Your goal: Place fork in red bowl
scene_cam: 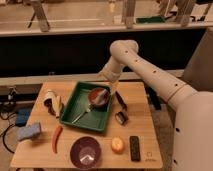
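Note:
The silvery fork lies slanted on the floor of the green tray, left of and below the red bowl. The red bowl sits in the tray's far right corner. My gripper hangs from the white arm right over the bowl's far rim, above and to the right of the fork. The gripper hides none of the bowl's rim.
On the wooden table are a purple bowl at the front, an orange-red chili, an orange fruit, a black remote, a blue sponge, two dark objects right of the tray, and a white cup on the left.

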Robot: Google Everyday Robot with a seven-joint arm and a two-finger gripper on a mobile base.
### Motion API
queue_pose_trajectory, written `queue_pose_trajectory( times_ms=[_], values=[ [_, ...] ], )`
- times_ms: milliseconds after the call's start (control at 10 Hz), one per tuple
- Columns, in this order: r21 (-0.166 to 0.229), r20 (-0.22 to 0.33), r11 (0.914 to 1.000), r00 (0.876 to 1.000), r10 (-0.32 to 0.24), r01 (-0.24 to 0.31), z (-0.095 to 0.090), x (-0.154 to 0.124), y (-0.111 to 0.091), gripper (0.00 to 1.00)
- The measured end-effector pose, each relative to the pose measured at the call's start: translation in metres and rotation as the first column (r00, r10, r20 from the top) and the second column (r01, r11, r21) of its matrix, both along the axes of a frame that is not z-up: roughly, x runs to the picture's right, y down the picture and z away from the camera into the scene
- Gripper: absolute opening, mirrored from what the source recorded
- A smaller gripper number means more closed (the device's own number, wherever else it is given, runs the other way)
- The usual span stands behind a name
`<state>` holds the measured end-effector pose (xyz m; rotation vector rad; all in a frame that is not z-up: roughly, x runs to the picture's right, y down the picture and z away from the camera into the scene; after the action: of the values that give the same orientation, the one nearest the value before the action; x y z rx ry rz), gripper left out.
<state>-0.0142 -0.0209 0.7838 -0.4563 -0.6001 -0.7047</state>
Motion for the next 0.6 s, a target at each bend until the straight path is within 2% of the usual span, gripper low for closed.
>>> queue_pose_trajectory(
  times_ms=[100,300,400,600],
  values=[
    [-0.015,-0.007,0.9993,0.999,-0.035,0.035,-0.012,-0.021,0.004,0.80],
    [-0.020,-0.036,0.9935,0.993,-0.113,0.112,-0.028,-0.057,0.018,0.80],
    [-0.022,-0.051,0.9875,0.986,-0.157,0.156,-0.035,-0.073,0.028,0.80],
    [-0.029,-0.062,0.9692,0.967,-0.246,0.245,-0.045,-0.101,0.056,0.80]
  ],
)
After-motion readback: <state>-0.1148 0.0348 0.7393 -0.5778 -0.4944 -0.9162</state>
